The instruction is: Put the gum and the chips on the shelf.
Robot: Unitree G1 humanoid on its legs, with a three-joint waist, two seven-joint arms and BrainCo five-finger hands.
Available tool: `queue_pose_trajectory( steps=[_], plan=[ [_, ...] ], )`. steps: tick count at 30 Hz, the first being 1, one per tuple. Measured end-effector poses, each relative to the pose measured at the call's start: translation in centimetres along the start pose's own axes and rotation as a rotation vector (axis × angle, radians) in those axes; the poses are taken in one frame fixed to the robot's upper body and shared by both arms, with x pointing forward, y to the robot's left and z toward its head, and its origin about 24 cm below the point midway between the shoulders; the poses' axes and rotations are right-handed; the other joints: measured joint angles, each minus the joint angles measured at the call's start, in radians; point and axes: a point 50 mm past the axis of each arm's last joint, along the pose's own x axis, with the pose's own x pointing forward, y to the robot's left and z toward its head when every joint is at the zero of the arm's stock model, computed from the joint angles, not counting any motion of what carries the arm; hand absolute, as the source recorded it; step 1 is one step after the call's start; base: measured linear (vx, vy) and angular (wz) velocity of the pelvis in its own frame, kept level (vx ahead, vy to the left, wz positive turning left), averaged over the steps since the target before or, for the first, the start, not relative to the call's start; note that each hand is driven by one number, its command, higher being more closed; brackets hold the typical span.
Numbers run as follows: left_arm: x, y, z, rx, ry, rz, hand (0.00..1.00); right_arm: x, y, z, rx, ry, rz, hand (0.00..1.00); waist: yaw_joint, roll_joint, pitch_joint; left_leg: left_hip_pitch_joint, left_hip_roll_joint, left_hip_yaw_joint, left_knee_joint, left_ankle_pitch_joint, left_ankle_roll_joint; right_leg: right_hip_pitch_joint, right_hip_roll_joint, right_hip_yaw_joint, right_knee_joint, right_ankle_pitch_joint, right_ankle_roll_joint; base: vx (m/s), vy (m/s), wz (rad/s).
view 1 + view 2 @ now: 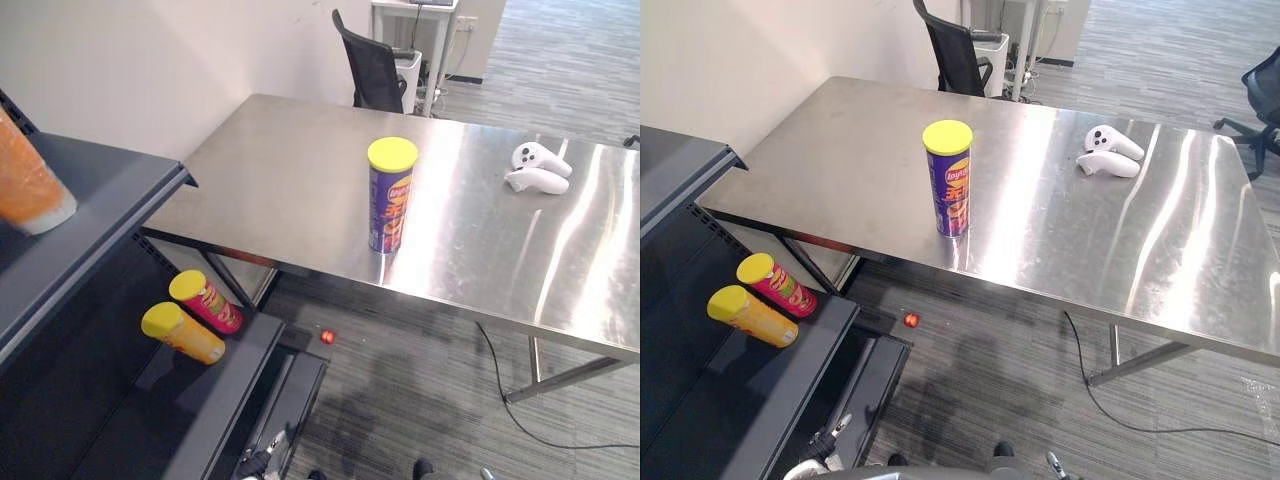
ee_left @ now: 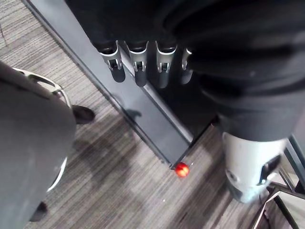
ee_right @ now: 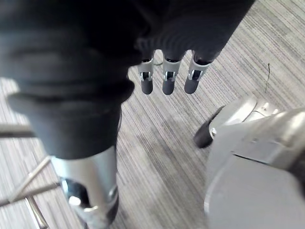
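Carpet with grey stripes (image 3: 157, 157) lies under the right robot hand (image 3: 169, 76). This hand hangs low with its fingers straight and relaxed, and it holds nothing. The left robot hand (image 2: 138, 64) hangs in the same manner, fingers loose and empty, above the near edge of the dark grey metal shelf (image 2: 143, 119), which stands on the left of the scene. A small red ball (image 1: 327, 337) rests on the carpet just beside the far corner of the shelf.

Two cans stand upright on the lower board of the shelf, close together. The orange chips can with a yellow lid (image 1: 183, 333) is the nearer one. The red chips can with a yellow lid (image 1: 206, 301) stands just behind it. On the upper board, at the far left, rests an orange object with a pale end (image 1: 30, 185). It is cut by the edge of the view, and I cannot tell what it is.

Farther away and to the right of the shelf is the stainless steel tabletop (image 1: 290, 170). The purple chips can with a yellow lid (image 1: 391, 195) stands upright on it, near the near edge and well apart from both robot hands. Two white hand controllers (image 1: 538, 168) lie close together on the far right part of the tabletop, well apart from the purple can. A black office chair (image 1: 372, 70) stands beyond the far edge.
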Motion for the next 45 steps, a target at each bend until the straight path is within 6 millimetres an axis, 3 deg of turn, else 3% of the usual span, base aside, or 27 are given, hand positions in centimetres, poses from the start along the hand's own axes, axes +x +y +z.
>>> queue_pose_trajectory(
  steps=[3, 5, 7, 9, 10, 11, 13, 14, 16, 19, 25, 34, 41, 45],
  plan=[
    [-0.1, 0.5, -0.1, 0.0, 0.0, 0.014, 0.0, 0.4, -2.4, 2.6, 0.156, -0.076, -0.11, 0.0, 0.0, -0.005, -0.01, 0.022, -0.003, 0.004, -0.02, 0.001, 0.002, 0.012, 0.0, 0.001, -0.013, 0.003, -0.001, -0.09, -0.007, -0.11],
    [-0.2, 0.9, -0.5, -0.005, 0.013, 0.023, 0.0, 0.4, -4.4, 6.8, 0.299, -0.23, -0.178, 0.0, -0.004, -0.009, -0.034, 0.027, -0.006, 0.018, -0.04, 0.008, 0.01, 0.006, 0.0, 0.001, -0.025, 0.003, -0.001, -0.1, -0.018, -0.16],
    [-0.4, 1.0, -0.9, -0.007, 0.019, 0.026, 0.0, 0.1, -5.0, 9.4, 0.338, -0.325, -0.194, 0.0, -0.004, -0.012, -0.046, 0.027, -0.006, 0.028, -0.052, 0.015, 0.012, -0.005, 0.001, 0.003, -0.023, 0.003, -0.001, -0.06, -0.017, -0.09],
    [-0.5, 1.0, -1.3, -0.008, 0.03, 0.027, 0.0, -1.2, -5.4, 14.2, 0.374, -0.523, -0.189, 0.0, -0.01, 0.0, -0.053, 0.033, -0.006, 0.033, -0.058, 0.019, 0.01, -0.006, 0.003, 0.005, -0.02, 0.003, -0.001, -0.03, -0.023, -0.09],
    [-0.6, 0.7, -1.5, -0.009, 0.034, 0.021, 0.0, -2.5, -5.2, 16.8, 0.385, -0.649, -0.185, 0.0, -0.01, 0.006, -0.057, 0.041, -0.004, 0.038, -0.066, 0.023, 0.01, -0.005, 0.005, 0.007, -0.02, 0.003, 0.0, -0.02, -0.027, -0.08],
    [-0.6, 0.5, -1.6, -0.009, 0.035, 0.02, 0.0, -3.3, -5.0, 18.0, 0.391, -0.712, -0.179, 0.0, -0.01, 0.007, -0.058, 0.043, -0.003, 0.04, -0.069, 0.024, 0.009, -0.004, 0.006, 0.007, -0.02, 0.003, 0.0, -0.01, -0.031, -0.07],
    [-0.6, 0.1, -1.2, 0.007, 0.013, 0.007, 0.0, -7.2, -3.4, 22.5, 0.391, -0.971, -0.116, 0.0, -0.009, 0.005, -0.06, 0.045, 0.004, 0.053, -0.069, 0.028, 0.006, -0.005, 0.013, 0.008, -0.019, 0.005, 0.0, 0.0, -0.038, -0.07],
    [-0.6, 0.1, -1.2, 0.009, 0.011, 0.007, 0.0, -8.3, -2.9, 23.4, 0.374, -1.037, -0.106, 0.0, -0.009, 0.003, -0.061, 0.046, 0.006, 0.055, -0.069, 0.028, 0.006, -0.005, 0.015, 0.009, -0.019, 0.005, 0.0, 0.02, -0.044, -0.08],
    [-0.7, 0.0, -1.2, 0.023, 0.006, 0.0, 0.0, -12.4, -0.9, 25.8, 0.342, -1.25, -0.037, 0.0, -0.009, -0.008, -0.068, 0.047, 0.015, 0.059, -0.069, 0.027, 0.005, -0.006, 0.024, 0.009, -0.019, 0.006, -0.001, 0.03, -0.052, -0.06],
    [-0.6, 0.0, -1.0, 0.057, -0.004, -0.004, 0.0, -15.3, 1.5, 26.9, 0.257, -1.408, 0.021, 0.0, -0.007, -0.017, -0.075, 0.049, 0.019, 0.059, -0.07, 0.026, 0.003, -0.006, 0.028, 0.005, -0.019, 0.006, -0.001, 0.03, -0.036, -0.03],
    [-0.7, -0.3, -0.9, 0.132, -0.016, -0.045, 0.0, -18.3, 6.2, 26.6, 0.038, -1.538, 0.247, 0.0, -0.008, -0.019, -0.076, 0.043, 0.015, 0.054, -0.07, 0.024, 0.0, -0.009, 0.026, 0.004, -0.022, 0.006, -0.001, 0.0, -0.007, 0.0],
    [-0.5, -0.4, -0.3, 0.247, -0.03, -0.121, 0.0, -17.6, 10.6, 26.2, -0.295, -1.471, 0.557, 0.0, -0.009, -0.023, -0.081, 0.0, -0.011, -0.008, -0.055, 0.023, 0.002, -0.026, 0.01, -0.026, -0.022, 0.008, 0.004, -0.01, -0.007, 0.13],
    [-0.5, -0.4, 0.2, 0.289, -0.045, -0.135, 0.0, -17.4, 13.0, 26.7, -0.309, -1.44, 0.657, 0.0, -0.01, -0.025, -0.081, -0.045, -0.016, -0.067, -0.027, 0.022, 0.006, -0.037, 0.001, -0.061, -0.02, 0.01, 0.006, -0.02, -0.011, 0.17],
    [-0.4, -0.5, 0.3, 0.315, -0.051, -0.144, 0.0, -17.8, 15.4, 27.1, -0.338, -1.434, 0.726, 0.0, -0.01, -0.021, -0.078, -0.052, -0.017, -0.084, -0.026, 0.025, 0.011, -0.035, 0.001, -0.075, -0.019, 0.01, 0.006, -0.02, -0.011, 0.11]
  ],
)
